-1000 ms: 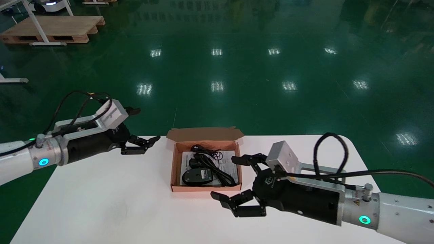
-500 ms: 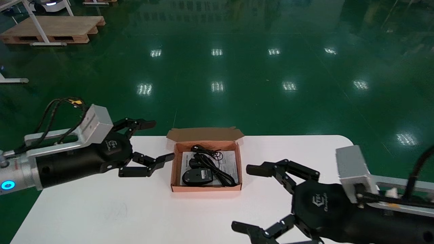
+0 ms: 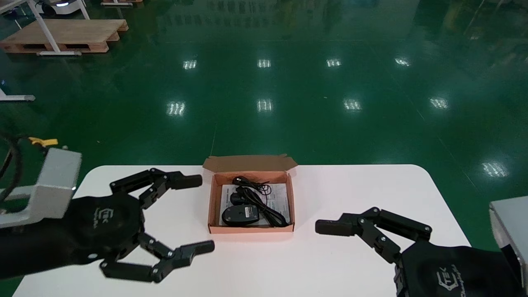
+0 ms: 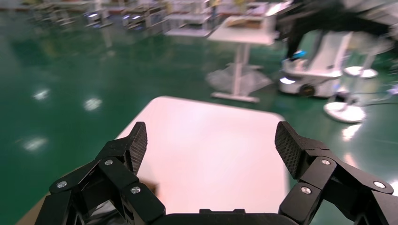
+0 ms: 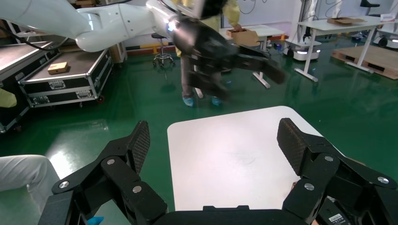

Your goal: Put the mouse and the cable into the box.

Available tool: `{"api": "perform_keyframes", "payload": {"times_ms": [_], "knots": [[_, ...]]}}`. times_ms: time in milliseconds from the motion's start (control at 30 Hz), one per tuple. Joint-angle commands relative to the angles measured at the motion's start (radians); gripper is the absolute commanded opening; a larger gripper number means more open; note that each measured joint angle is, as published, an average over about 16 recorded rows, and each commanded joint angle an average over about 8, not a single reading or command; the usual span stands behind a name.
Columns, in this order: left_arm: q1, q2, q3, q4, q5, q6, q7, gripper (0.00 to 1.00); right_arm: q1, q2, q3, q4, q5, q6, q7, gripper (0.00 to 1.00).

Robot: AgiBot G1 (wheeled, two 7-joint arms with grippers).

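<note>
A white table [image 3: 363, 185] with round corners stands on a shiny green floor [image 3: 313, 82]. Bright spots of light [image 3: 264, 105] sit on the floor in rows. Far back on the left lies a wooden pallet [image 3: 66, 35], and a white metal leg [image 3: 46, 31] stands in front of it.

The right wrist view shows big black cases [image 5: 61, 79] with a small brown carton [image 5: 57, 67] on top, a stool [image 5: 162, 55] and somebody's blue shoes [image 5: 187, 101].

The left wrist view shows another white table [image 4: 244, 35] with a white machine on wheels [image 4: 305, 77] near it.
</note>
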Motion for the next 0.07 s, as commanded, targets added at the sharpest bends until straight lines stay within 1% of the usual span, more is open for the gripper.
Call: {"api": "perform_keyframes", "payload": {"times_ms": [33,67], "knots": [[0.030,-0.025,-0.029,-0.043,-0.051,0.065,-0.023,1.00,0.000,0.000,0.000,0.000,0.000,0.000,0.000,1.00],[0.034,-0.029,-0.033,-0.049,-0.058,0.073,-0.026,1.00,0.000,0.000,0.000,0.000,0.000,0.000,0.000,1.00]]}}
